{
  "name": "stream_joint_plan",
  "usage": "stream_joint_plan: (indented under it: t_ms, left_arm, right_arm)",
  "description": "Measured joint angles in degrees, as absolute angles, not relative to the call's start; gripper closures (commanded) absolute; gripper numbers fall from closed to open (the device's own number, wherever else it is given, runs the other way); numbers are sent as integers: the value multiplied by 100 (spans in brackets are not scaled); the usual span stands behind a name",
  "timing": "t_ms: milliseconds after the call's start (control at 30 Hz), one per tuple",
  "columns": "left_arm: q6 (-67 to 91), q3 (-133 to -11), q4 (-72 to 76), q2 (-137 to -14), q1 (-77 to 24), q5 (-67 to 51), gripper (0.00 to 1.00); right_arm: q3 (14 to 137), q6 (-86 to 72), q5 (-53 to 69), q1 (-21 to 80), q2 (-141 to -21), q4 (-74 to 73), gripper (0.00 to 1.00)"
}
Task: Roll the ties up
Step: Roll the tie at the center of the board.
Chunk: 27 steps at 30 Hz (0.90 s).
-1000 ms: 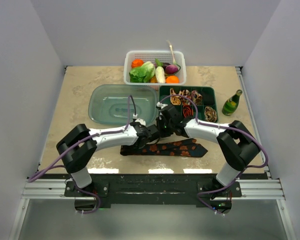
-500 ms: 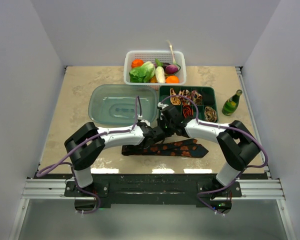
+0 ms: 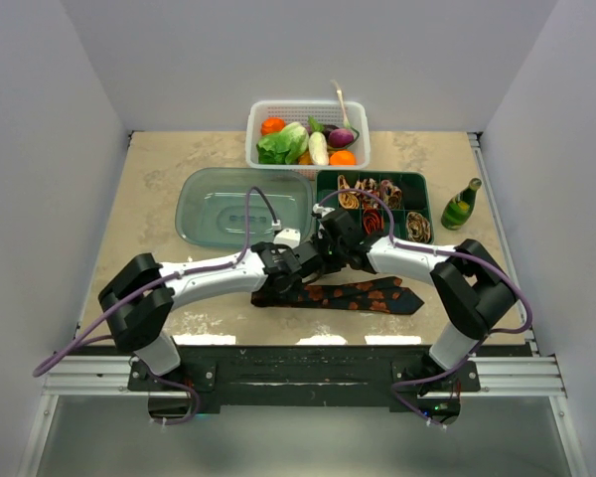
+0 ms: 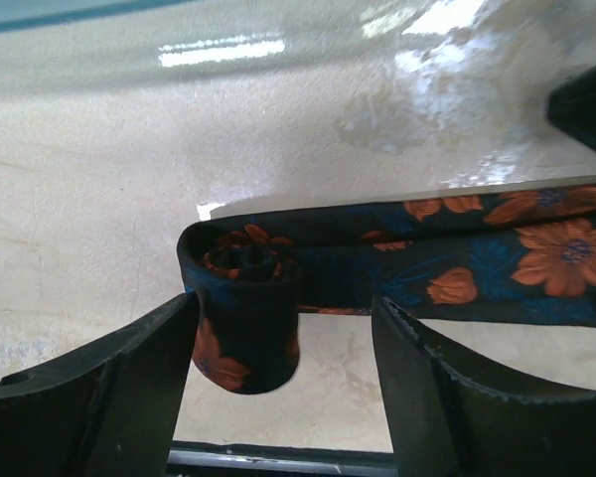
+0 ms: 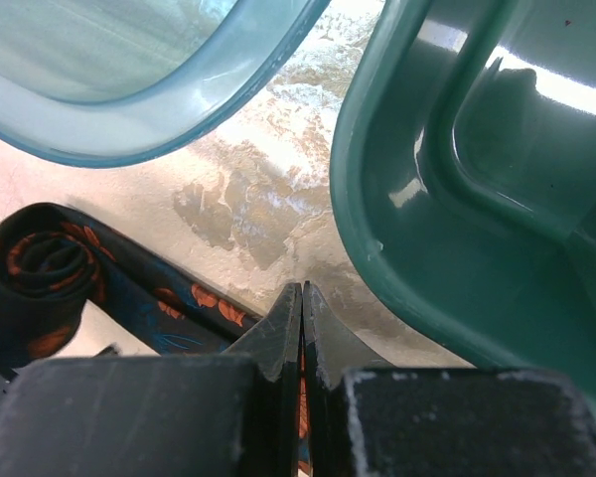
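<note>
The left claw stands apart, straddling the rolled end of the black, orange-flowered tie, whose flat length trails to its right along the counter. The right claw is pressed together over the tie; whether it nips fabric is unclear. Just beyond it sit a clear bluish tub and a green divided tray; farther, a vegetable basket and green bottle.

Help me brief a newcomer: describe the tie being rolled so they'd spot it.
On the tan table, near edge, before the green tray, lies a black tie. Unlike the tray's rolled ties, it's orange-flowered, mostly flat, one end coiled at the left pincer.
</note>
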<state>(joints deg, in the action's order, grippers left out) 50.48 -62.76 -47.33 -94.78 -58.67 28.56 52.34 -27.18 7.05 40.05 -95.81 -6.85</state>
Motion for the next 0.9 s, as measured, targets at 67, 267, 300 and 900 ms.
stream_joint_plan:
  t_ms: [67,267,300,900]
  left_arm:
    - [5050,-6274,-4709,-9303,-5867,2858,24]
    - [5157,-6274,-4818,-9139,-5865,2880,39]
    - [5186,-6274,-4893,-9139,-5867,2899,45]
    - [5192,-6007,-4219,-9194,-5865,2547,64]
  right_arm:
    - [5234,-2698,703,4005,-9581,-685,100]
    - [5234,-2689,707,4005,-9581,-685,100]
    - [5234,-2687,707,4005,-9581,-685,100]
    - [5234,-2668,705,4005,-9581,-685,100]
